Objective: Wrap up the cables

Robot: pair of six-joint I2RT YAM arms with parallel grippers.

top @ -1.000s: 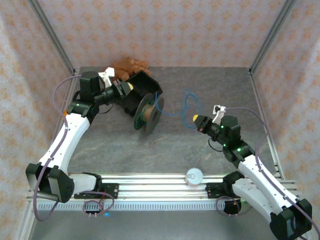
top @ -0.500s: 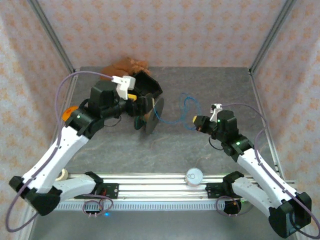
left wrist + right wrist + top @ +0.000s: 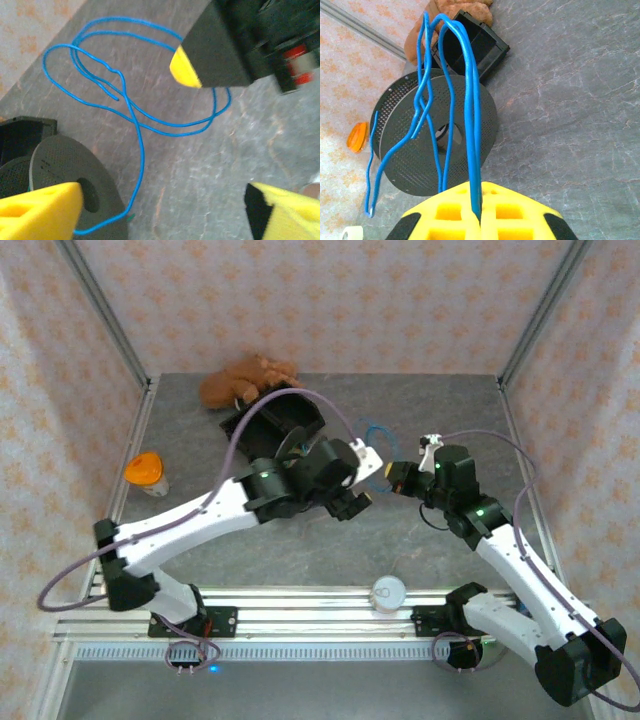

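The blue cable [image 3: 131, 112] hangs in loose loops from my right gripper and runs to the grey spool [image 3: 62, 167]. A small green cable end [image 3: 131, 217] shows at the spool's edge. My left gripper [image 3: 162, 217] hovers open over the bare table right of the spool, holding nothing. It sits mid-table [image 3: 356, 502], close to my right gripper [image 3: 393, 476]. My right gripper [image 3: 479, 220] is shut on a doubled strand of the blue cable [image 3: 470, 100], lifted in front of the spool [image 3: 435, 145]. Its yellow tip [image 3: 185, 67] hangs above the loops.
An open black box [image 3: 285, 412] stands behind the spool [image 3: 292, 445], which my left arm partly hides. A brown soft toy [image 3: 243, 380] lies at the back. An orange object [image 3: 147, 472] sits at the left, and a white round thing [image 3: 388, 592] rests on the front rail.
My left arm has swung from the spool's left side across to mid-table, and its gripper has gone from shut to open. My right gripper has stayed nearly still with the blue cable.
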